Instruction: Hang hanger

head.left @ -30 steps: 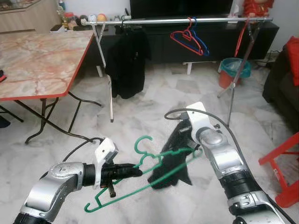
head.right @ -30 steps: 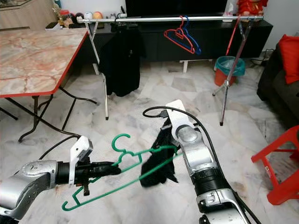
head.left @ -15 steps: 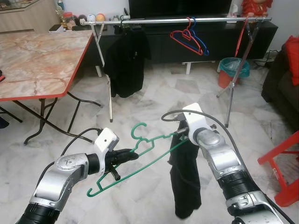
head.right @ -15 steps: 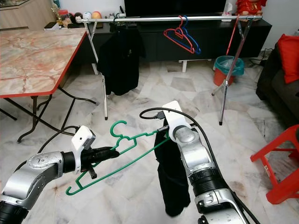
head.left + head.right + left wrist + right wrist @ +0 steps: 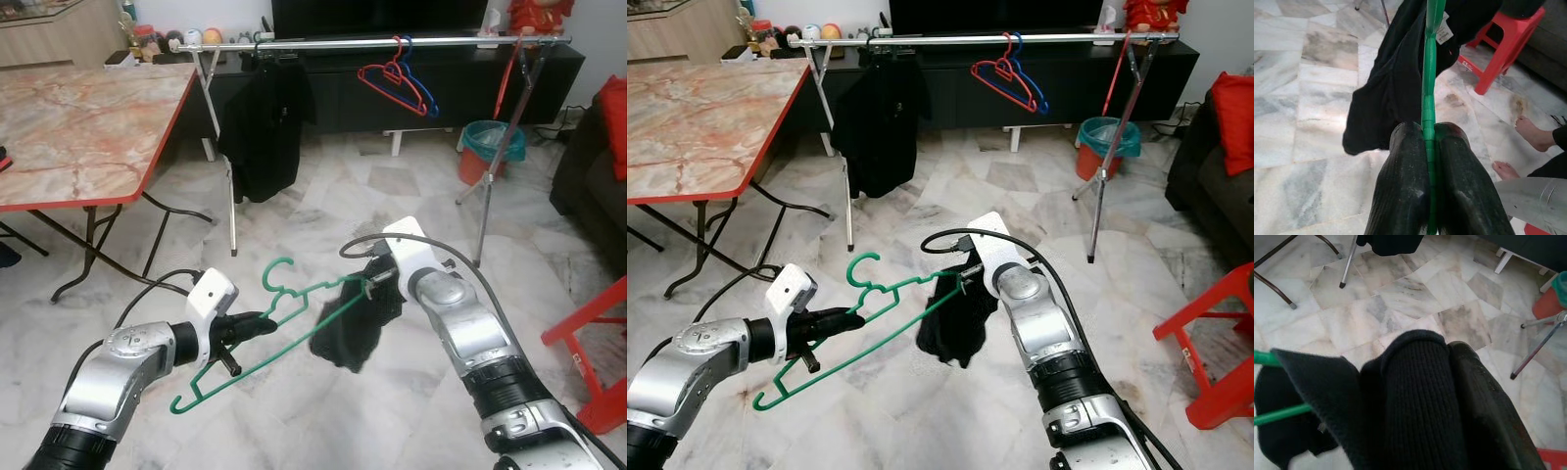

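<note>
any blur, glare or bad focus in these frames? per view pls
Eye views: sharp, even daylight, soft sheen on the marble floor, no motion blur. Left wrist view: left gripper fingers close and soft, green hanger and black garment clear. Right wrist view: garment up close over the right gripper, slightly soft; floor behind sharp.

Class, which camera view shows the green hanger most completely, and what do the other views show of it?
The left eye view: the whole green hanger shows, hook to lower bar, between the left gripper and the black garment. The right eye view matches. The left wrist view gives an edge-on strip clamped between fingers; the right wrist view, two short pieces beside the cloth.
</note>
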{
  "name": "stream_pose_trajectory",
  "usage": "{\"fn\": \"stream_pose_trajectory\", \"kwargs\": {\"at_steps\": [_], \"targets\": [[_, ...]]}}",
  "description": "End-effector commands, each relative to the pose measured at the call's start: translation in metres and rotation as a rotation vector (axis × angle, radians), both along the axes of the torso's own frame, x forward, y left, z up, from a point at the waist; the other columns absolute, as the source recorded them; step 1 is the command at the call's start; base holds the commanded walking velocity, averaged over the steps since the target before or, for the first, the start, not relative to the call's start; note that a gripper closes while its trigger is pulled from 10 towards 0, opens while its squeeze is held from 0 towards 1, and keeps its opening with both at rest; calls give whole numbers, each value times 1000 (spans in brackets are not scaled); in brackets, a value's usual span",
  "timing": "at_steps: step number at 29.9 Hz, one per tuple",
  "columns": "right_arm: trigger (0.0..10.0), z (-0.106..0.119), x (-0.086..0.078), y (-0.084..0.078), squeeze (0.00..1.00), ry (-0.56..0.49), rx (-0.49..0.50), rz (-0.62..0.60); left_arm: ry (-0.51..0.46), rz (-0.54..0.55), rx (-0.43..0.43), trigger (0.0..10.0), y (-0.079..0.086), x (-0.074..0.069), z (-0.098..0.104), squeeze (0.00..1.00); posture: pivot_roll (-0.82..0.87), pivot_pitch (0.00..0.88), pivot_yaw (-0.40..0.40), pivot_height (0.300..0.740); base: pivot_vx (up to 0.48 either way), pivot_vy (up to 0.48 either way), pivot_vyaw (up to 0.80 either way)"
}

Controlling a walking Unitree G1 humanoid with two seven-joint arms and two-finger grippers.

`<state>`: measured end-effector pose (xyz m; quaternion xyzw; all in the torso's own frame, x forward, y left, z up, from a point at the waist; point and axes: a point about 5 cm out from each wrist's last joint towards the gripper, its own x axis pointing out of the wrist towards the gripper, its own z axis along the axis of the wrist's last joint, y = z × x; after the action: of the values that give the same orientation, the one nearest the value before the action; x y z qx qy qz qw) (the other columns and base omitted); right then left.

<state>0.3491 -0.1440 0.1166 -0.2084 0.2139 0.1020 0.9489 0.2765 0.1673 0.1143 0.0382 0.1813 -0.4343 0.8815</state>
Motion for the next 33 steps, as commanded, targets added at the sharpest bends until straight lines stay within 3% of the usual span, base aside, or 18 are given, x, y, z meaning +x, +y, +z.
{"fn": "stream_pose_trajectory", "kwargs": {"at_steps": [1,9,12,15,19,23,33], "targets": [[10000,6,2,2,0,-25,5,11,-23,15,9,10000,5,3,5,0,-49,9,27,740,0,0,0],[10000,3,-1,18,0,-7,27,51,26,-130,-79,10000,-12,-11,9,0,-45,9,27,740,0,0,0],[10000,5,-1,22,0,-10,43,59,15,-117,-77,10000,-14,-9,8,0,-44,9,28,740,0,0,0],[10000,15,-5,34,0,-35,66,86,-45,22,-10,10000,-13,9,5,0,-47,8,28,740,0,0,0],[10000,21,-11,42,0,-48,86,99,-44,70,9,10000,-12,14,4,0,-50,9,29,740,0,0,0],[10000,18,-16,40,0,-41,89,76,-39,61,32,10000,-11,13,3,0,-52,8,32,740,0,0,0],[10000,13,-16,22,0,-31,45,-14,-69,227,99,10000,9,25,2,0,-45,7,27,740,0,0,0]]}}
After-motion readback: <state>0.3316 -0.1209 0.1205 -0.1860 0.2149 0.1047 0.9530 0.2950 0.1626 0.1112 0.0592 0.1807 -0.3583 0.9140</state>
